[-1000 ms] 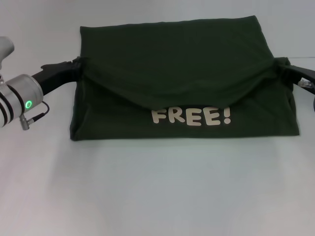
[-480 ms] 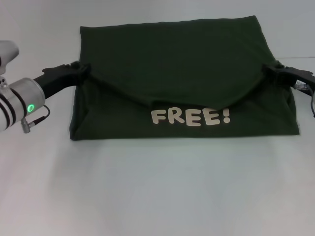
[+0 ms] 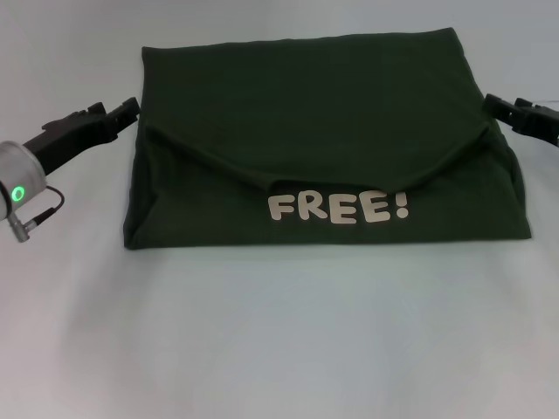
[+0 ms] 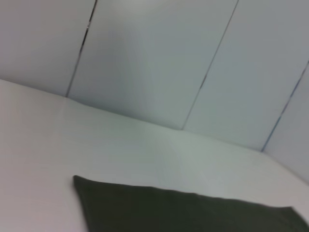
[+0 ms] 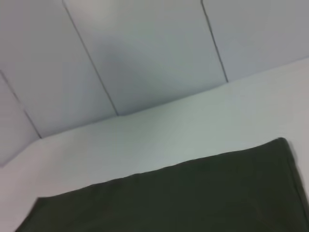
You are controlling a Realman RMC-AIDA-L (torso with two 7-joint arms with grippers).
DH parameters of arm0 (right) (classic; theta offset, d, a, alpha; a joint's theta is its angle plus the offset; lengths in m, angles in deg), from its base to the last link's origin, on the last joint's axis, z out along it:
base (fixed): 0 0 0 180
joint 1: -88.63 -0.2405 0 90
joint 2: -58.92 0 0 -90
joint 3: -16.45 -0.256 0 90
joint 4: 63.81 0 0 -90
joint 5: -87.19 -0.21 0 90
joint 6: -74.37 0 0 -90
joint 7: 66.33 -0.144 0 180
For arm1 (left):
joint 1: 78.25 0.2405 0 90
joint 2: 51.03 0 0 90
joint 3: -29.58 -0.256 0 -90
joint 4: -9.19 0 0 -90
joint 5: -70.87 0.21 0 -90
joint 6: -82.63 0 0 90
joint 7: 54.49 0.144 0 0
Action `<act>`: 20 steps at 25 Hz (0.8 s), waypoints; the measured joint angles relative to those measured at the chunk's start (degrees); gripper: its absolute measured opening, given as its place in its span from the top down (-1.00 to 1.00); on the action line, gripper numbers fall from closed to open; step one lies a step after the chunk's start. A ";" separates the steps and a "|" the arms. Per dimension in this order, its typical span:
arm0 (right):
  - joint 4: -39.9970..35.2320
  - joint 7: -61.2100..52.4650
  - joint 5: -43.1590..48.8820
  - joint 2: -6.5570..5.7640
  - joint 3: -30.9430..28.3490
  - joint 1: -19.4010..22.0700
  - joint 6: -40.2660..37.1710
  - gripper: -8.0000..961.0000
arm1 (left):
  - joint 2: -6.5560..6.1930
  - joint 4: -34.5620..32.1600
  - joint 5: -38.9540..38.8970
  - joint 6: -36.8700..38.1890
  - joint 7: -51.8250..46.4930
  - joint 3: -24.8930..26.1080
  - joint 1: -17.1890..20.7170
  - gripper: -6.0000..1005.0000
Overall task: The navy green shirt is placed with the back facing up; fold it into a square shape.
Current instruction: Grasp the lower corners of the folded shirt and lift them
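folded navy green shirt [image 3: 314, 113] lying on a pale table [image 3: 279, 332], both grippers drawn off to its sides.

cream block letters reading "free!" [image 3: 339, 208] show on the near strip of the shirt, below a dark flap whose lower edge sags in a shallow curve across the middle. the garment sits in the far half of the table, roughly rectangular, wider than deep. the left gripper [image 3: 125, 108] hovers just off the shirt's left edge and the right gripper [image 3: 491, 102] just off its right edge; neither holds fabric, and their fingers are apart. the tabletop is plain, matte and off-white. both wrist views show the shirt's far edge and, past the table, a wall of pale panels [image 4: 159, 58] split by thin dark seams.
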 joint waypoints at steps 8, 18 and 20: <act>-5.07 -10.77 0.04 -1.90 6.61 5.07 -13.17 -0.29 | 0.39 -2.80 0.18 14.42 -1.82 -0.10 4.84 -0.24; -5.73 -12.46 0.14 -2.35 7.90 7.91 -24.47 -0.30 | 2.16 -11.65 1.75 16.67 0.85 -10.17 12.49 -0.23; -5.65 -13.03 0.13 -2.16 7.78 8.27 -24.60 -0.30 | 2.27 -11.80 2.61 16.10 1.78 -10.50 13.24 -0.24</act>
